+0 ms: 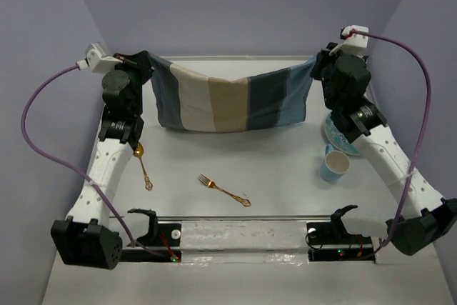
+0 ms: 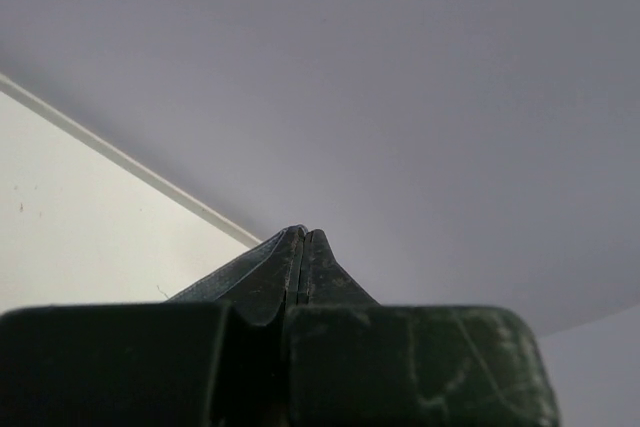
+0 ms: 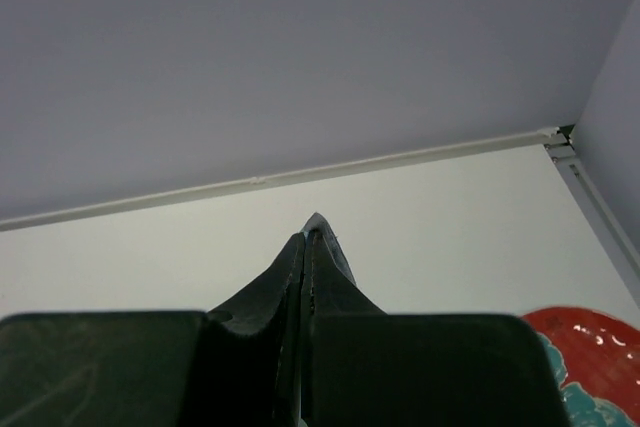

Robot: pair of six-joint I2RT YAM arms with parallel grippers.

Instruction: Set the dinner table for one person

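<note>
Fork (image 1: 223, 191) lies nearest, between the two pincers and well short of them. Spoon (image 1: 143, 166) sits on near side of left pincer (image 1: 148, 62). Cup (image 1: 333, 164), then plate (image 1: 334, 137), sit on near side of right pincer (image 1: 318, 66). White table (image 1: 285, 176) spreads under both pincers. Each pincer is clenched on a top corner of the placemat (image 1: 228, 101), which hangs stretched between them.

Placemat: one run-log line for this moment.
left claw: shut on placemat | right claw: shut on placemat | placemat: hangs between claws | fork, spoon, cup: on dinner table
</note>
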